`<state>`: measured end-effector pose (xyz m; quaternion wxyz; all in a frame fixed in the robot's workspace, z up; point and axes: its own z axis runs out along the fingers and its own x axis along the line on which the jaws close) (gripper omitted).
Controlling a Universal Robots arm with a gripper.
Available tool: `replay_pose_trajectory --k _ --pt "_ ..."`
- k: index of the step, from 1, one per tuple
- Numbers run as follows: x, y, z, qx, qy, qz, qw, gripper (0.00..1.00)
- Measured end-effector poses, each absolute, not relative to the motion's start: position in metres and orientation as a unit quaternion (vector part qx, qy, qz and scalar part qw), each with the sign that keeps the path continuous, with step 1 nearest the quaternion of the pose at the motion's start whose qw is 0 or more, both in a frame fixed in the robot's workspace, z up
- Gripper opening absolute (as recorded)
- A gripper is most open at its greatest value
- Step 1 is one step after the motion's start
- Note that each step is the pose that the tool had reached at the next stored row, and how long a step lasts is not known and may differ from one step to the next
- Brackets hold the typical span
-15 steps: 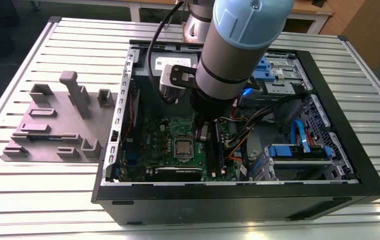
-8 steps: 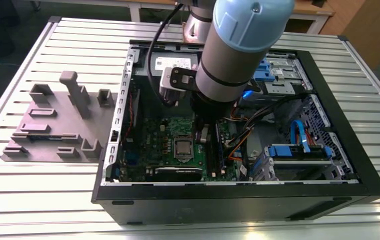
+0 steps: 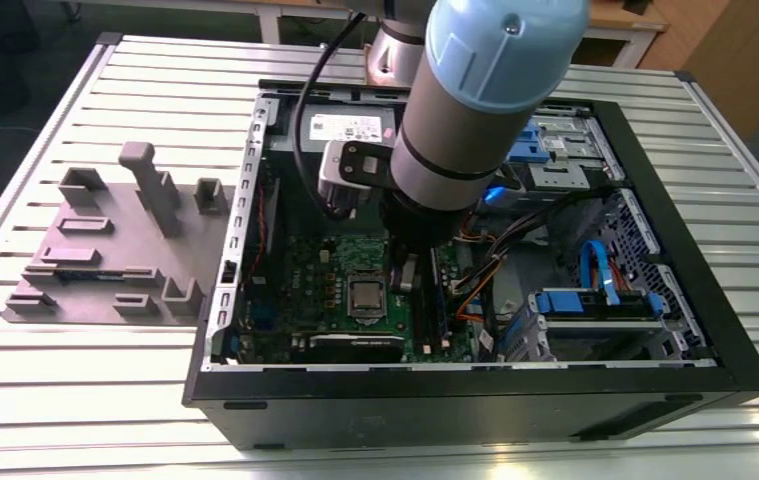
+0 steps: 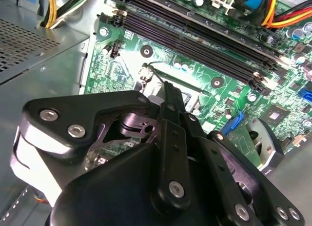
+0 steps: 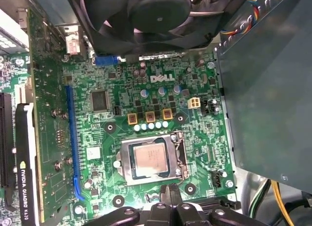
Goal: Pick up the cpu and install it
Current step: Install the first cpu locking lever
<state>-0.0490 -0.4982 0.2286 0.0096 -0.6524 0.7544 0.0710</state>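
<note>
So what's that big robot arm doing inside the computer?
It's working on the open computer case. The gripper hangs just beside the socket on the green motherboard. The cpu, a small silver square, is sitting in that socket, and the gripper is holding nothing that can be seen. A grey parts holder lies on the table by the case.
</note>
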Motion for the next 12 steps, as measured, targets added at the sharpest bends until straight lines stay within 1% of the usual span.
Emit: replay_pose_trajectory --k 12 --pt "-0.0490 -0.5006 0.2228 -0.667 0.742 0.068 0.005 0.11"
